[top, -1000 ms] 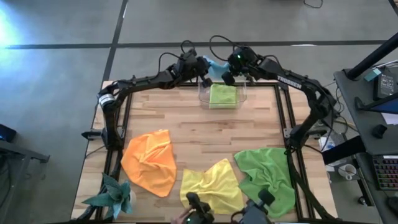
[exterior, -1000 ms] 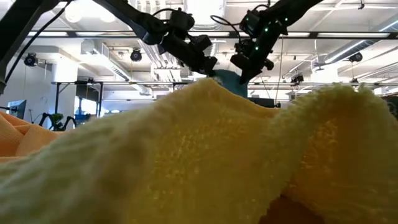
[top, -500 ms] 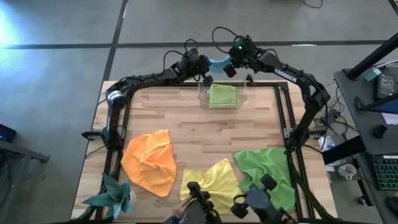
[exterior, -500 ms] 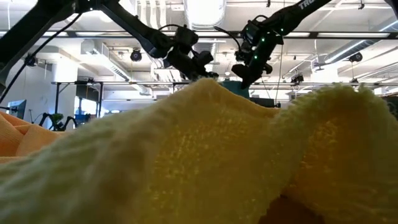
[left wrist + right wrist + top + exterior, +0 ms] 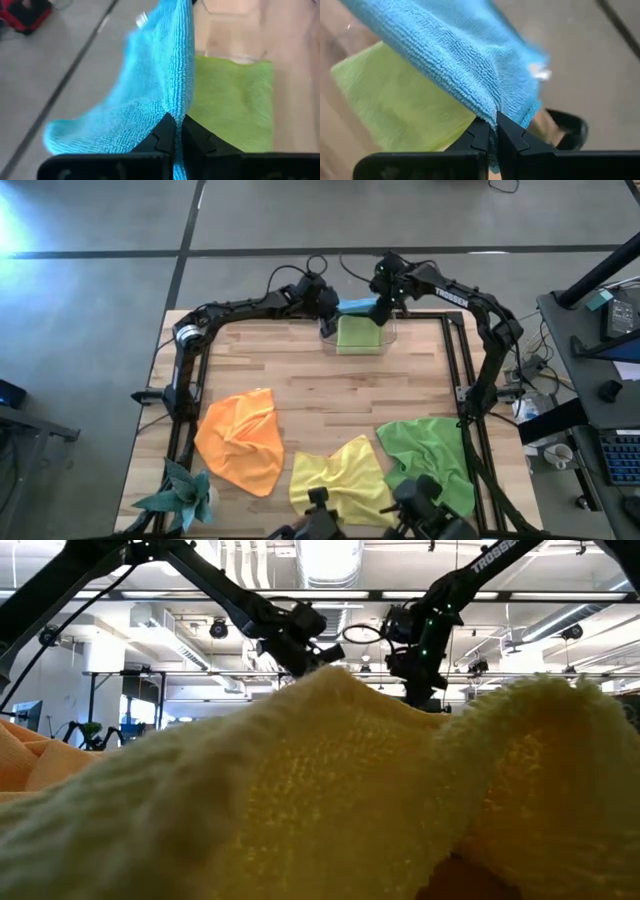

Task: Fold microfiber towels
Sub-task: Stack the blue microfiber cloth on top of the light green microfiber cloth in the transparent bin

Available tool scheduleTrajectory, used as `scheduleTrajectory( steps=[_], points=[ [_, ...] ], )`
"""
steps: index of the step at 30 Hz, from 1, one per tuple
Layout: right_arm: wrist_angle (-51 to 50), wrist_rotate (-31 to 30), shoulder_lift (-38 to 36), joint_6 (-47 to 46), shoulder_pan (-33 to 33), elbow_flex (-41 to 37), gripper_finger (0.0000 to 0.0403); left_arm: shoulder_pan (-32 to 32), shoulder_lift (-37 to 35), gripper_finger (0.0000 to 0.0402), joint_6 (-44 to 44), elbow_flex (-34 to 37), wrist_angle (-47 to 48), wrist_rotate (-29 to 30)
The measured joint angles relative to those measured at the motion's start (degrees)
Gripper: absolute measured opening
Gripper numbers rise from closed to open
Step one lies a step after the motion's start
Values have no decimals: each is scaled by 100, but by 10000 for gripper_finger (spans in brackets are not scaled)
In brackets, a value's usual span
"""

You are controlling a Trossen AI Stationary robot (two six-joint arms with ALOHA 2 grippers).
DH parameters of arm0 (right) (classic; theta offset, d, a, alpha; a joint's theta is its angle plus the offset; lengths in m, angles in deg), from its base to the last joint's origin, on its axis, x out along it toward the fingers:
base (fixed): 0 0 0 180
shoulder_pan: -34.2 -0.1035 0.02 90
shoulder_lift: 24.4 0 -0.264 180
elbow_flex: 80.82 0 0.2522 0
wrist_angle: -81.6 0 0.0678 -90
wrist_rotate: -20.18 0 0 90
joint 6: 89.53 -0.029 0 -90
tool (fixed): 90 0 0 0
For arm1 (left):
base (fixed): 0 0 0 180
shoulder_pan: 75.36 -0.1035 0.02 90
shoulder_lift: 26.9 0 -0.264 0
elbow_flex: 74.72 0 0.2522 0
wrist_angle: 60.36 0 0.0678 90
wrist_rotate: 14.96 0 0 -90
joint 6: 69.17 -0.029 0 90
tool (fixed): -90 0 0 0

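A folded blue towel (image 5: 357, 305) hangs stretched between my two grippers at the table's far edge. It hangs just over a clear container (image 5: 392, 332) that holds a folded lime green towel (image 5: 358, 334). My left gripper (image 5: 332, 306) is shut on the blue towel's left end, and my right gripper (image 5: 382, 304) is shut on its right end. Orange (image 5: 240, 438), yellow (image 5: 340, 476) and darker green (image 5: 430, 460) towels lie crumpled along the table's near side. In the low view the yellow towel (image 5: 330, 800) hides the blue one. My left gripper pinches the blue towel's upper folded edge (image 5: 176, 107) at its left end between the two fingers, slanting down from the table's left. The cloth runs away from the fingertips along that edge and hangs below it, clear of the lime green towel (image 5: 235, 100). My right gripper pinches the blue towel's upper edge at its right corner (image 5: 492, 107) between the two fingers, pointing steeply down. The edge runs fairly taut toward the other gripper, and the rest hangs clear above the lime green towel (image 5: 395, 100).
A teal spiky ornament (image 5: 180, 495) lies at the near left corner. Bare wooden table top (image 5: 330, 385) lies between the container and the three crumpled towels. Dark gear (image 5: 420, 510) sticks up at the near edge.
Both grippers have sunk with the blue towel toward the clear container and tipped their fingers further down. The towel stays stretched between them and now hangs lower, dropping behind the yellow towel's crest in the low view. Both stayed shut.
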Motion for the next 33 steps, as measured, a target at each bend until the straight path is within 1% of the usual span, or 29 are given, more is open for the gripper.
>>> scheduleTrajectory(
  steps=[3,5,8,20,33],
  points=[
    [-294,39,-28,14,-56,-1,11,25,0,1,1,0,173,-193],
    [-508,168,-44,17,-66,-2,11,25,-11,1,30,0,226,-456],
    [-629,177,-40,43,-77,-61,11,23,-22,1,31,-2,388,-872],
    [-810,255,37,-7,-260,-340,11,47,0,2,45,63,637,-1132],
    [-1075,294,278,-131,-375,-348,11,75,4,2,30,243,561,-1146]
  ],
)
